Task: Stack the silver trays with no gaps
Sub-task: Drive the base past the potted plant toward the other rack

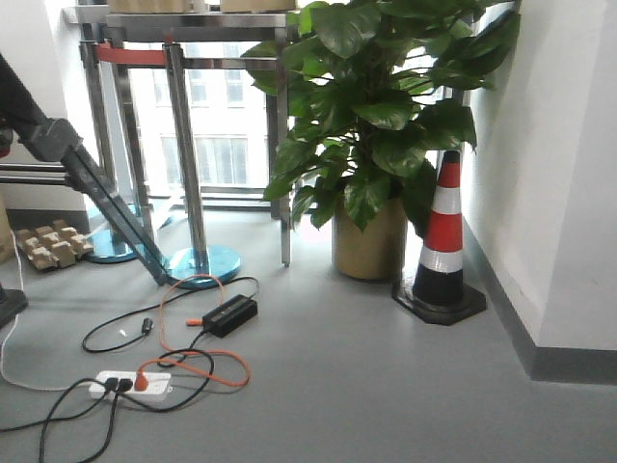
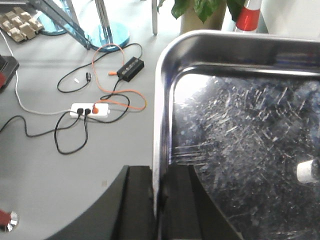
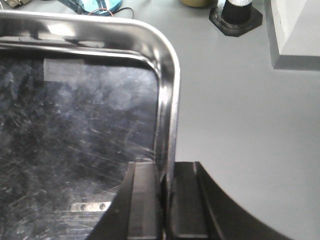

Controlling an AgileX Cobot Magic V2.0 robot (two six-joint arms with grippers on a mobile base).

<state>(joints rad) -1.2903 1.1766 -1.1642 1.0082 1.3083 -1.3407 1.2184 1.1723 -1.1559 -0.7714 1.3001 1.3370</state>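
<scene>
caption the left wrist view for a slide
Left end effector grips the rim of the silver tray above cables on the floor

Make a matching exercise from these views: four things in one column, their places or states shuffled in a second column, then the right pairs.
1 silver tray
2 traffic cone
3 power strip
4 plant

A lies on the floor, plugs in it
B stands in a yellowish pot
C rim pinched by the left gripper and the right gripper
D red and white, beside the wall

Pairs: 1-C, 2-D, 3-A, 4-B
</scene>
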